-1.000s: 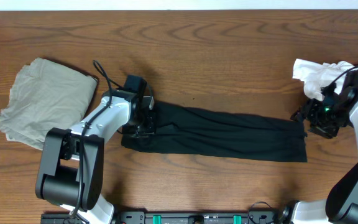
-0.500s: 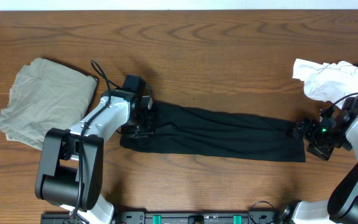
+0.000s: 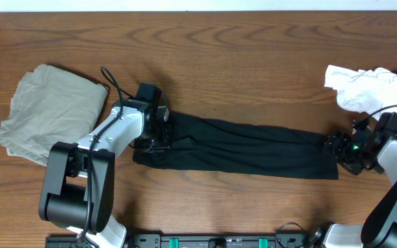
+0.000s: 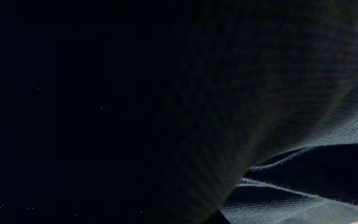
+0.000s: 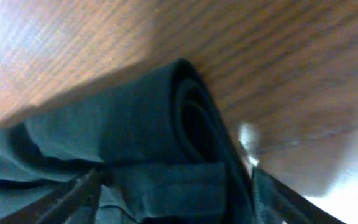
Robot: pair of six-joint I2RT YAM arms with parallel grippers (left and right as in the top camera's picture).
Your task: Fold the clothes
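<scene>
**A:** While the long black fabric garment (image 3: 253, 148) lies stretched in a strip across the brown wooden surface (image 3: 240, 62), what can go wrong?

**B:** Left fingers (image 3: 158, 136) are closed at its left end and look to be pinching cloth. The left wrist view is nothing but dark weave, so I can't tell how much is caught. If the pinch is thin, any pull slips it out.

**A:** Right side?

**B:** Right fingers (image 3: 336, 144) sit at the right end, wide apart on either side of the rolled-over edge. No clamp visible. If they close on the top roll only, the lower layers get left on the surface and the fold comes out skewed.

**A:** Anything else?

**B:** Pulling the ends apart too hard could drag the strip out of the left pinch. With a low lift, the middle rubs the wood and bunches. The crumpled white cloth garment (image 3: 364, 86) lies near the right arm, just behind it, so a wide swing could snag it. The folded grey-beige fabric garment (image 3: 50, 110) at far left is right beside the left arm, same risk.
</scene>
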